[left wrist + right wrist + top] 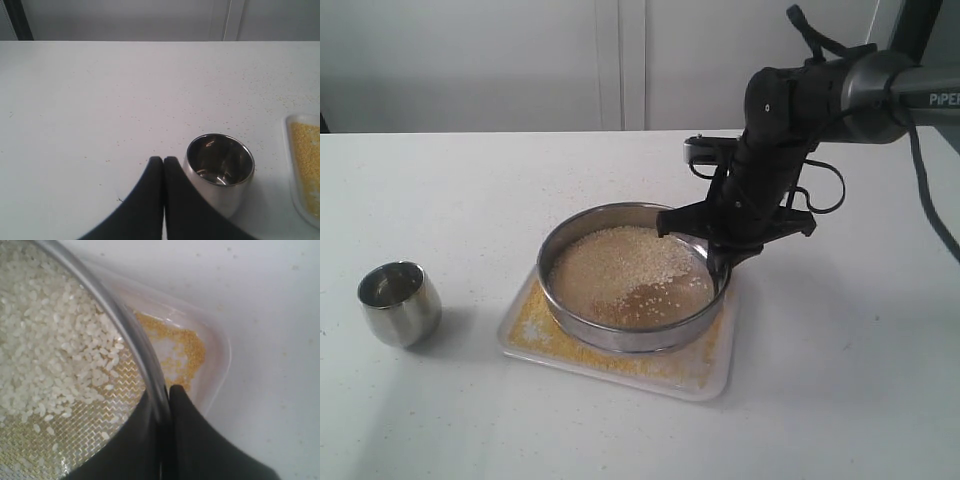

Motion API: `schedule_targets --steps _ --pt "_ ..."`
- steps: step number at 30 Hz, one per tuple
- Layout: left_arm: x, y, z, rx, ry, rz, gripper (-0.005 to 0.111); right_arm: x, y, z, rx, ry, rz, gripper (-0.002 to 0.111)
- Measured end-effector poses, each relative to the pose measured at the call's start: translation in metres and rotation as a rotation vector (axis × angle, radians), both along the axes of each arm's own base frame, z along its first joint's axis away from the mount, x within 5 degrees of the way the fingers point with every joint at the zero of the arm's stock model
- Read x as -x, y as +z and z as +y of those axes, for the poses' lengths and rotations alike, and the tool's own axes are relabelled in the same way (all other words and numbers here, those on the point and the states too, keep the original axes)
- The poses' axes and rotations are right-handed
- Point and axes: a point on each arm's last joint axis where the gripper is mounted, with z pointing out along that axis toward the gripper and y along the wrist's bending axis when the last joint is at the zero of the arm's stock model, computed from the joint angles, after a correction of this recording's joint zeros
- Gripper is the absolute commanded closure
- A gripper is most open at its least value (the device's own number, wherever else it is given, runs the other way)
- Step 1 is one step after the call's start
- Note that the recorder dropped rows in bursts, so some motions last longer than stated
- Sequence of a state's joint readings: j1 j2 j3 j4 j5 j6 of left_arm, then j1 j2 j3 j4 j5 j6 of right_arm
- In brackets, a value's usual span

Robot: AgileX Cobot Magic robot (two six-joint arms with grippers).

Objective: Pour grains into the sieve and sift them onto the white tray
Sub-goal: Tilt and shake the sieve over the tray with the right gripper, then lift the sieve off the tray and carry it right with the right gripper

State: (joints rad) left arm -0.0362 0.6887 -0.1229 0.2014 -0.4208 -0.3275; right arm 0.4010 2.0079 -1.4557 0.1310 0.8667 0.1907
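Observation:
The round steel sieve (pixel 629 335) rests over the white tray (pixel 715 385) near the middle of the table. Pale coarse grains (pixel 620 262) lie heaped on its mesh, and fine yellow meal (pixel 535 322) covers the tray beneath it. My right gripper (pixel 718 256) is shut on the sieve's rim (pixel 131 336), one finger inside the ring and one outside; the wrist view shows white grains (pixel 45 350) on the mesh and yellow meal (pixel 175 342) in a tray corner. My left gripper (pixel 163 159) is shut and empty, held above the table, well clear of the small steel cup (pixel 220 167).
The empty steel cup (pixel 399 302) stands upright on the white table to the left of the tray. Scattered specks of grain (pixel 250 95) dot the tabletop between cup and tray. A pale wall runs behind the table's far edge.

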Motion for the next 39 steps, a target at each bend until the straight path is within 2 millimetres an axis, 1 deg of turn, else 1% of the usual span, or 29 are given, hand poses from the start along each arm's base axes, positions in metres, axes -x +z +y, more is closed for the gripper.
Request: schedule_targets --steps 7,17,22,26,29,33,39 --pt "0.000 0.000 0.000 0.000 0.000 0.000 0.107 0.008 0.000 -0.003 0.018 0.006 0.045 0.108" --pt "0.000 0.000 0.000 0.000 0.000 0.000 0.107 0.036 0.006 -0.017 0.057 0.019 0.075 0.108" --pt "0.000 0.000 0.000 0.000 0.000 0.000 0.107 0.047 0.018 -0.023 0.061 0.026 0.041 0.108" --pt "0.000 0.000 0.000 0.000 0.000 0.000 0.107 0.052 0.031 -0.029 0.060 0.028 -0.005 0.108" --pt "0.000 0.000 0.000 0.000 0.000 0.000 0.107 0.053 0.042 -0.037 0.048 0.010 -0.039 0.108" --pt "0.000 0.000 0.000 0.000 0.000 0.000 0.107 0.049 0.055 -0.055 0.037 -0.035 -0.082 0.108" --pt "0.000 0.000 0.000 0.000 0.000 0.000 0.107 0.041 0.060 -0.086 0.037 -0.126 -0.101 0.108"
